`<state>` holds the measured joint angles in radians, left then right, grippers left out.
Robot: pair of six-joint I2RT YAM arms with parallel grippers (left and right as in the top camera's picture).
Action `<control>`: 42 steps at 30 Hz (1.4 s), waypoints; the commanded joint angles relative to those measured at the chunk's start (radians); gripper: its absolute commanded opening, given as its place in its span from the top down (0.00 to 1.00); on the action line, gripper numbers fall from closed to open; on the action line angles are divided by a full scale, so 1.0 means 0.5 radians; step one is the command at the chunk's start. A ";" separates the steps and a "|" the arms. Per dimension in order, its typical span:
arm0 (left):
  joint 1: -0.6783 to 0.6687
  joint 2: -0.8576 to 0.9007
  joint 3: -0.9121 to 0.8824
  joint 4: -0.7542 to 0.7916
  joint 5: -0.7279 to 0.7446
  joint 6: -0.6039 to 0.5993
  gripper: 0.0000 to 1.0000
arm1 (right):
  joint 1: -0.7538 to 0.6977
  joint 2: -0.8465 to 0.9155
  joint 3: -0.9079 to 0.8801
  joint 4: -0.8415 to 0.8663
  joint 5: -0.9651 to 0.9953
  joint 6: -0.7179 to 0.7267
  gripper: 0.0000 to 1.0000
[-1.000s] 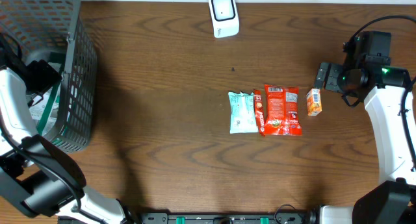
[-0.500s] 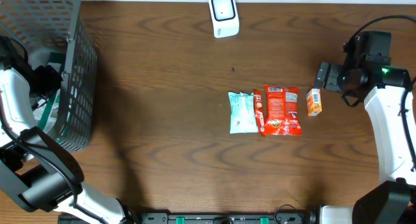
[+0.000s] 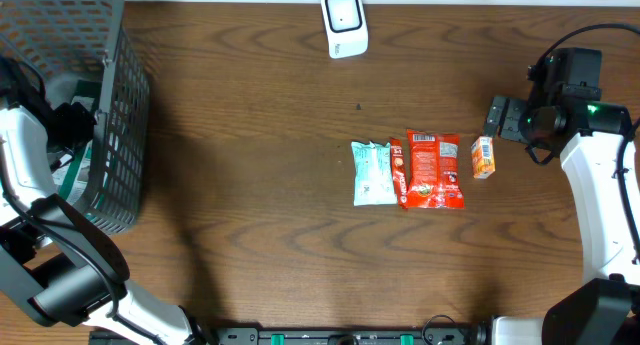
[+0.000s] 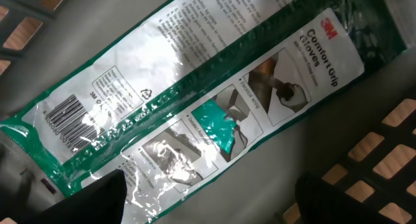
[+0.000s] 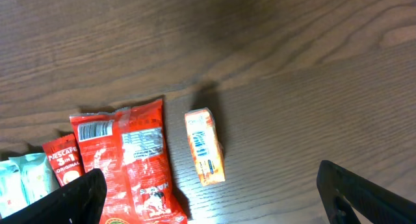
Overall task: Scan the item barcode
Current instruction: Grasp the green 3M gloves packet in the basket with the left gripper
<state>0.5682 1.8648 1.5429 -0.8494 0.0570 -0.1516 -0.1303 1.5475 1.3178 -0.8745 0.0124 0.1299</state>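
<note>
We are hovering our left gripper (image 4: 211, 201), jaws wide and empty, inside the plastic basket (image 3: 125, 105); the 3M glove pack (image 4: 195, 100) is lying just ahead, long axis slanting across the opening, barcode (image 4: 65, 113) leftward.

A dark wood-grain table (image 3: 260, 135) is seen from overhead. At its far left corner a grey plastic basket (image 3: 120, 105) is set. A white scanner (image 3: 344, 23) is placed at the far edge, near the middle. Right of centre, four items are laid in a row: a pale green packet (image 3: 373, 173), a narrow red sachet (image 3: 398, 170), a red bag (image 3: 433, 170) and, just beside it, a small orange carton (image 3: 483, 157).
</note>
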 commanded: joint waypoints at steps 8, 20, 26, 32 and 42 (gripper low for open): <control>-0.009 0.022 -0.145 0.155 -0.003 0.042 0.13 | -0.013 -0.006 0.024 -0.002 -0.006 0.029 0.01; -0.009 0.023 -0.245 0.255 -0.004 0.091 0.12 | -0.013 -0.006 0.024 -0.002 -0.006 0.029 0.01; -0.010 0.024 -0.291 0.332 -0.003 0.145 0.12 | -0.013 -0.006 0.024 -0.002 -0.006 0.029 0.01; -0.009 0.036 -0.371 0.448 0.079 0.311 0.05 | -0.013 -0.006 0.024 -0.002 -0.006 0.029 0.01; -0.009 0.250 -0.373 0.502 0.136 0.319 0.03 | -0.013 -0.006 0.024 -0.002 -0.006 0.029 0.01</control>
<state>0.5655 1.9259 1.3636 -0.6044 0.1123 -0.0139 -0.1303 1.5475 1.3178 -0.8745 0.0124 0.1299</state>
